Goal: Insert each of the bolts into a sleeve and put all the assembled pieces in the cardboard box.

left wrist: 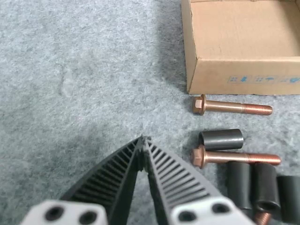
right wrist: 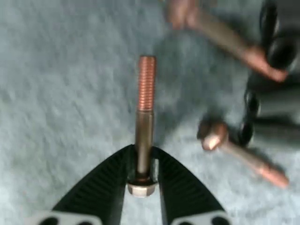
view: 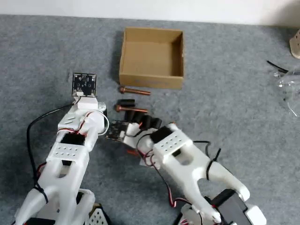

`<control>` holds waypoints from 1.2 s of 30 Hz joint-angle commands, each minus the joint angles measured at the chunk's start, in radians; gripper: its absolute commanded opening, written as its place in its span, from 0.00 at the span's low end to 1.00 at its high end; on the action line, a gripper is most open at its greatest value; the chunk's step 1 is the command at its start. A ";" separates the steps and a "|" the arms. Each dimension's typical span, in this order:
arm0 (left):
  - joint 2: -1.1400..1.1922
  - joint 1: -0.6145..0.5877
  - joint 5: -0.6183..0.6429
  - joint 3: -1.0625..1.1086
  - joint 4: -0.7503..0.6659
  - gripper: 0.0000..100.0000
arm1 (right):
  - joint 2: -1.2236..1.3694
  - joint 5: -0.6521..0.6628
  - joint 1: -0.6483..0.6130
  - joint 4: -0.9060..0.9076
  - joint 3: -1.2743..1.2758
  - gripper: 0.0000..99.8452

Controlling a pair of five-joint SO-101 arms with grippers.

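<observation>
Holding: right gripper (right wrist: 143,154) is clamped on a bolt (right wrist: 144,112) just past its hex head.
Bolt axis: the shank runs straight out from the fingers (right wrist: 173,183), with the threaded end farthest from the gripper, over the grey mat (right wrist: 61,93).
Other arm: left gripper (left wrist: 143,140) is closed on nothing, near a lying sleeve (left wrist: 221,139) and two loose bolts (left wrist: 232,108).
High view: the box (view: 151,79) lies beyond the parts, with one of the loose bolts just beside its near wall.

I look out on what seems a robotics lab: a desk (view: 243,131) covered in grey felt, a white wall (view: 140,7) behind, loose wires (view: 283,70) at the edge.
</observation>
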 commanded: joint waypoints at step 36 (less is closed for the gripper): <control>-0.007 -0.062 0.032 -0.012 -0.020 0.01 | -0.031 -0.548 0.120 -0.085 -0.131 0.16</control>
